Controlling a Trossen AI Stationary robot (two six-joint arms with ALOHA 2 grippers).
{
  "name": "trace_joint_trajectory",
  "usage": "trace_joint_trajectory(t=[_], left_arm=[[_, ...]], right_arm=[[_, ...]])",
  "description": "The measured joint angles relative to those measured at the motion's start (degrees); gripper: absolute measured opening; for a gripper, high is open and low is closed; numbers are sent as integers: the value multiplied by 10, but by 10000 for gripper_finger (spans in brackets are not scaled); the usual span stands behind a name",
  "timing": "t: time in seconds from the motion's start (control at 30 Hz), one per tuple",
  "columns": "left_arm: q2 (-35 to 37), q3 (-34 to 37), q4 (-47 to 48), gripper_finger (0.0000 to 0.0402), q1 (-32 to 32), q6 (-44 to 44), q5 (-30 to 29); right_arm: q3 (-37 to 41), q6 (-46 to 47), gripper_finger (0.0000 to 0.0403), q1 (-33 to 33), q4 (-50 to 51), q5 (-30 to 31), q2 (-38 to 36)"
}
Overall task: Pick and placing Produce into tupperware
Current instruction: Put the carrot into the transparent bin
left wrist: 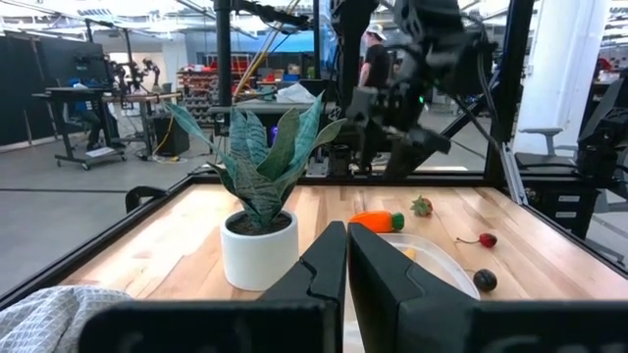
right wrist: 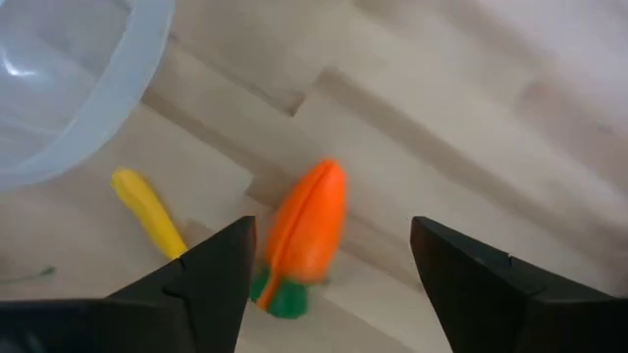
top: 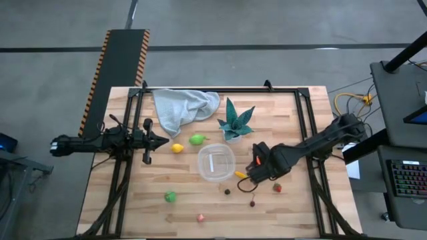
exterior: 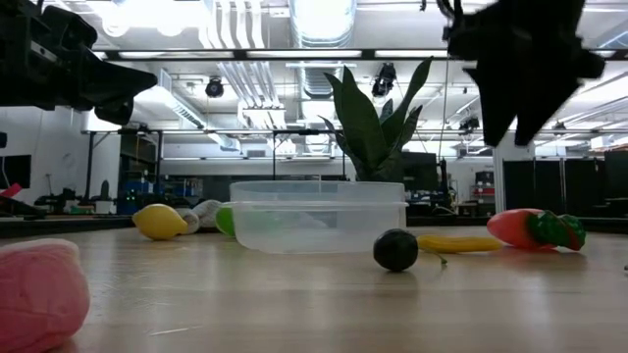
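Orange toy carrot (right wrist: 306, 235) with green top lies on my wooden worktop (top: 133, 200), directly beneath my right claw (right wrist: 334, 270), whose fingers are partly open, just beside the round clear plastic tupperware (top: 215, 163). My left claw (left wrist: 345, 270) is closed, waiting far left.

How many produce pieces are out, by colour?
Yellow: 2, lemon, pod
Green: 2, green pieces
Orange: 1, carrot
Red: 2, strawberry, cherry
Pink: 1, pink piece
Dark: 1, ball
Total: 9
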State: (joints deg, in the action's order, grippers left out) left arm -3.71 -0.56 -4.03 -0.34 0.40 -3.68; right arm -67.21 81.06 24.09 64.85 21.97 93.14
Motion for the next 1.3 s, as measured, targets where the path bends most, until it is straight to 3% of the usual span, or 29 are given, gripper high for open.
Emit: trace_joint_trajectory(t=[0.43, 0.93, 1.3], left_arm=[[1, 0, 0, 0, 0, 0, 0], [-1, 0, 0, 0, 0, 0, 0], [-3, 0, 0, 0, 0, 0, 0]], right_arm=[[161, 46, 277, 2, -251, -15, 0], [214, 75, 274, 2, -295, -35, 0], [217, 74, 204, 2, -288, -42, 0]])
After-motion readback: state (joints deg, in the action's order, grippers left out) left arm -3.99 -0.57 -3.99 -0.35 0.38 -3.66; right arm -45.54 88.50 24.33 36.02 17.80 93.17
